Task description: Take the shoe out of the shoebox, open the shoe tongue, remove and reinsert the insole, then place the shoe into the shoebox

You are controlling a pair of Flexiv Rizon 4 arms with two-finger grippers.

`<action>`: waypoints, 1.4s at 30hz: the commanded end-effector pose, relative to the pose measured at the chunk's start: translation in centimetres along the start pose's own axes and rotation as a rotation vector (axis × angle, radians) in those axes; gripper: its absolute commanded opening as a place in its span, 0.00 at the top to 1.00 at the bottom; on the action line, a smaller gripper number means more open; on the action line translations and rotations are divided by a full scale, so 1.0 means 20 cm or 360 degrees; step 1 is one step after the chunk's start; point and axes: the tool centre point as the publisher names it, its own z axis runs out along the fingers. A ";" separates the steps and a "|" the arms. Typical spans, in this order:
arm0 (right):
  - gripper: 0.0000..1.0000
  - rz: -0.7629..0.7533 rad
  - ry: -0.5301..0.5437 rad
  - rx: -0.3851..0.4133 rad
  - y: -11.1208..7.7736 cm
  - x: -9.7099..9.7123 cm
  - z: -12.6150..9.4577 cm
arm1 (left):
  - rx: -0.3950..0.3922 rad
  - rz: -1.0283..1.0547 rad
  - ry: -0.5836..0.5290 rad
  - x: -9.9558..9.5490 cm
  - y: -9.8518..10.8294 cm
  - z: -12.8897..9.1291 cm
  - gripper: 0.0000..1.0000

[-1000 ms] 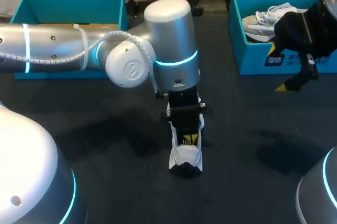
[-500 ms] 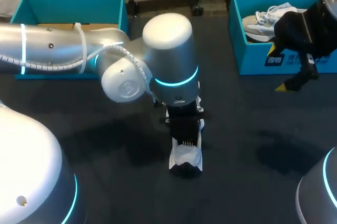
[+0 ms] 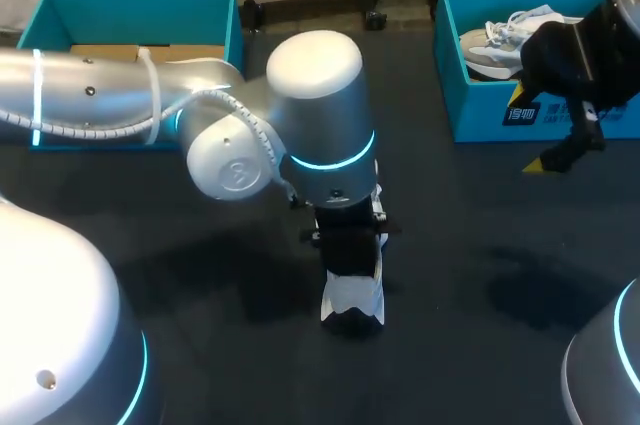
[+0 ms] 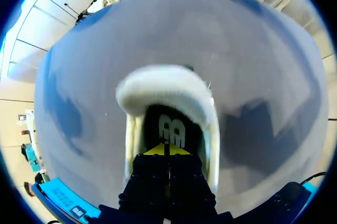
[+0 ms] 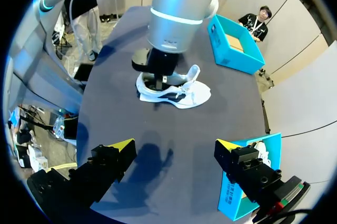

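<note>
L gripper (image 4: 166, 149) is seen inside the opening of the white shoe (image 4: 164, 84). Its yellow tips are pressed together, w/ only a thin seam btwn them, and are set against the dark insole (image 4: 171, 129), which is marked w/ a white print. Whether anything is pinched btwn the tips cannot be told. The shoe's padded collar is curved round just ahead of the gripper, and its side walls are seen to either side of the fingers. In the head view the shoe is stood on the dark table (image 3: 470, 345) directly under the L arm (image 3: 120, 95). Only its heel end is shown past the wrist, and the gripper itself is hidden there.

R gripper (image 5: 175, 147) is held above the table, fingers spread wide, nothing btwn them. The shoe and the L arm's wrist are seen well ahead of it. A teal shoebox (image 3: 480, 110) is located just beside the R gripper, and a second, pale shoe (image 3: 495, 45) w/ white laces is laid in it. Another teal box (image 3: 130, 5) is placed well apart from both grippers, behind the L arm, w/ brown cardboard (image 3: 100, 51) in it.
</note>
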 end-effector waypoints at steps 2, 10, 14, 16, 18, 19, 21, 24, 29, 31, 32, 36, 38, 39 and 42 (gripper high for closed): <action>0.00 0.0002 0.0006 0.0005 0.01 -0.01 0.01 | 0.0043 0.0008 0.0027 0.02 -0.04 -0.01 1.00; 0.00 0.0002 0.0006 0.0005 0.01 -0.01 0.01 | 0.0083 0.0006 0.0027 0.03 -0.08 0.11 1.00; 0.00 0.0002 0.0006 0.0005 0.01 -0.01 0.01 | 0.0064 0.0001 0.0034 0.04 -0.09 0.15 1.00; 0.00 0.0002 0.0006 0.0005 0.01 -0.01 0.01 | 0.0060 -0.0004 0.0040 0.04 -0.09 0.16 1.00; 0.00 0.0002 0.0006 0.0005 0.01 -0.01 0.01 | 0.0046 -0.0009 0.0020 0.05 -0.09 0.13 1.00; 0.00 0.0002 0.0006 0.0005 0.01 -0.01 0.01 | 0.0035 -0.0012 0.0013 0.05 -0.08 0.12 1.00; 0.00 0.0002 0.0006 0.0005 0.01 -0.01 0.01 | 0.0015 -0.0018 -0.0007 0.06 -0.08 0.08 1.00; 0.00 0.0002 0.0006 0.0005 0.01 -0.01 0.01 | -0.0028 -0.0019 -0.0015 0.06 -0.05 0.03 1.00; 0.00 0.0002 0.0006 0.0005 0.01 -0.01 0.01 | -0.0117 -0.0006 -0.0038 0.06 0.01 -0.04 1.00; 0.00 0.0002 0.0006 0.0005 0.01 -0.01 0.01 | -0.0177 0.0006 -0.0031 0.05 0.04 -0.07 1.00; 0.00 0.0002 0.0006 0.0005 0.01 -0.01 0.01 | -0.0219 0.0018 -0.0020 0.05 0.05 -0.09 1.00; 0.00 0.0002 0.0006 0.0005 0.01 -0.01 0.01 | -0.0340 0.0047 0.0011 0.05 0.10 -0.13 1.00; 0.00 0.0002 0.0006 0.0005 0.01 -0.01 0.01 | -0.0378 0.0063 0.0015 0.04 0.11 -0.14 1.00; 0.00 0.0002 0.0006 0.0005 0.01 -0.01 0.01 | -0.0403 0.0068 0.0016 0.04 0.13 -0.15 1.00; 0.00 0.0002 0.0006 0.0005 0.01 -0.01 0.01 | -0.0464 0.0083 0.0003 0.03 0.15 -0.18 1.00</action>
